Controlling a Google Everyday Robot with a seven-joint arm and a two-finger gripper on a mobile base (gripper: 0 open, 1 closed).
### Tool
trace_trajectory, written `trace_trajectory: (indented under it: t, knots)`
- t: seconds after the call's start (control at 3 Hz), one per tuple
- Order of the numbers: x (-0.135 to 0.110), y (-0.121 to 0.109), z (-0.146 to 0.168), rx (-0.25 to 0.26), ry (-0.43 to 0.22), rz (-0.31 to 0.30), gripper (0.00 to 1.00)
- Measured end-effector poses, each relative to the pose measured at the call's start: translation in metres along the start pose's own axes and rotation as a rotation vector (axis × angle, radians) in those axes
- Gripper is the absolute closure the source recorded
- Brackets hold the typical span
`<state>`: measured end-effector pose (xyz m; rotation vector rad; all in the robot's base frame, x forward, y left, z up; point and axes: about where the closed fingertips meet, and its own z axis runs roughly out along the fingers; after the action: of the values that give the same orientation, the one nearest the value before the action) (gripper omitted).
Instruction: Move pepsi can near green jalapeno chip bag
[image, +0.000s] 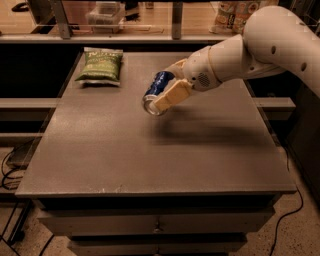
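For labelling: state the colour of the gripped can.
Blue, silver end; the pepsi can sits in the gripper above the table, camera view.

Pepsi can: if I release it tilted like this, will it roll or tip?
Likely to roll if released now: the can is a smooth cylinder, held tilted in the end effector above the table. Probably stiff enough for this grip; no dents show. Set upright, it should stand, with the bag lying flat at the far left corner.

Can half covered
The gripper (161, 95), over the mid-table (100, 150), clasps the pepsi can (159, 83); its near finger (172, 95) hides the can's side.
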<state>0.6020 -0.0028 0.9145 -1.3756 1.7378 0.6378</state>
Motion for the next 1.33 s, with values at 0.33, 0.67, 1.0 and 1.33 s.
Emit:
trace_trajectory:
  t: [0.33,0.67,1.0,1.33]
  knots:
    - [0.0,0.0,0.0,0.0,0.0,0.0,1.0]
    - [0.002,-0.007,0.008,0.016,-0.019,0.019,1.0]
    - [0.002,-0.024,0.026,0.051,-0.082,0.06,1.0]
    - [0.001,-0.048,0.057,0.084,-0.138,0.095,1.0]
